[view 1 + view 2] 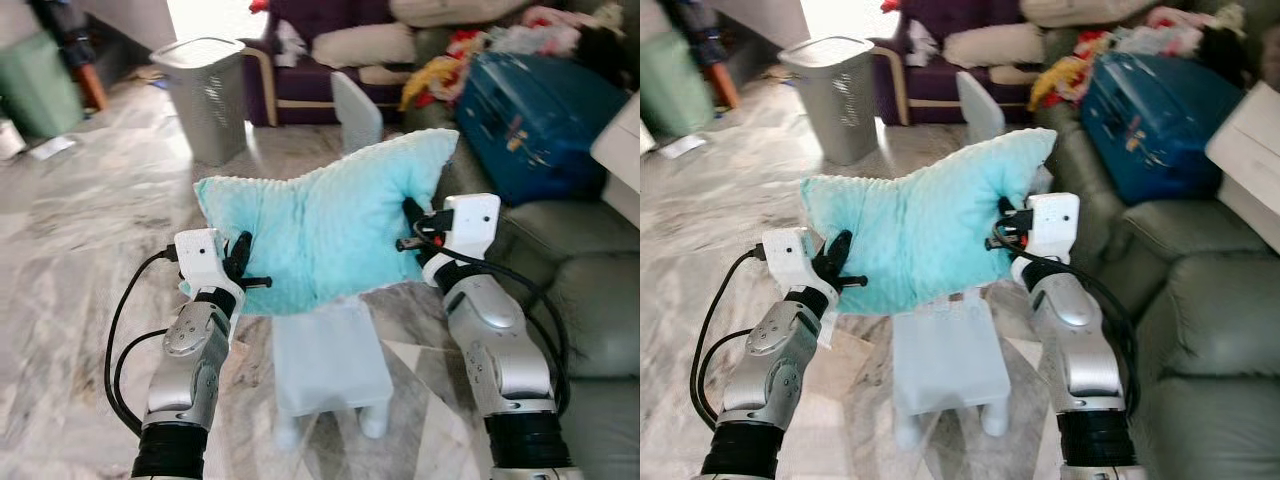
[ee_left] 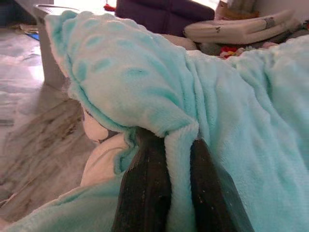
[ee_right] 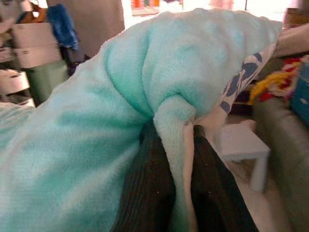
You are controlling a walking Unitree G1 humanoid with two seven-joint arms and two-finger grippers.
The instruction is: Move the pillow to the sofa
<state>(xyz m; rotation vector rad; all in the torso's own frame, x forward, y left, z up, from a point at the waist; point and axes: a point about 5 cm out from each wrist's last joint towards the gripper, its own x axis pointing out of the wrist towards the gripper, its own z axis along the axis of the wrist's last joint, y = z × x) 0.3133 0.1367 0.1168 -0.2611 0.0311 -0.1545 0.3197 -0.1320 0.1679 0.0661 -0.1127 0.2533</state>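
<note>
A light turquoise fluffy pillow (image 1: 325,225) hangs in the air between my two arms, above a small white stool (image 1: 330,365). My left gripper (image 1: 240,262) is shut on the pillow's left lower edge; in the left wrist view its black fingers (image 2: 145,188) pinch a fold of the cover (image 2: 179,159). My right gripper (image 1: 412,228) is shut on the pillow's right edge, with a fold (image 3: 175,145) clamped between its fingers (image 3: 149,188). The grey-green sofa (image 1: 590,290) stands to the right, close to my right arm.
A blue suitcase (image 1: 545,110) lies on the sofa's far end with clothes piled behind it. A grey laundry basket (image 1: 208,95) stands at the back left on the marble floor (image 1: 80,240). A purple armchair (image 1: 310,60) is behind. A white box edge (image 1: 625,150) is at far right.
</note>
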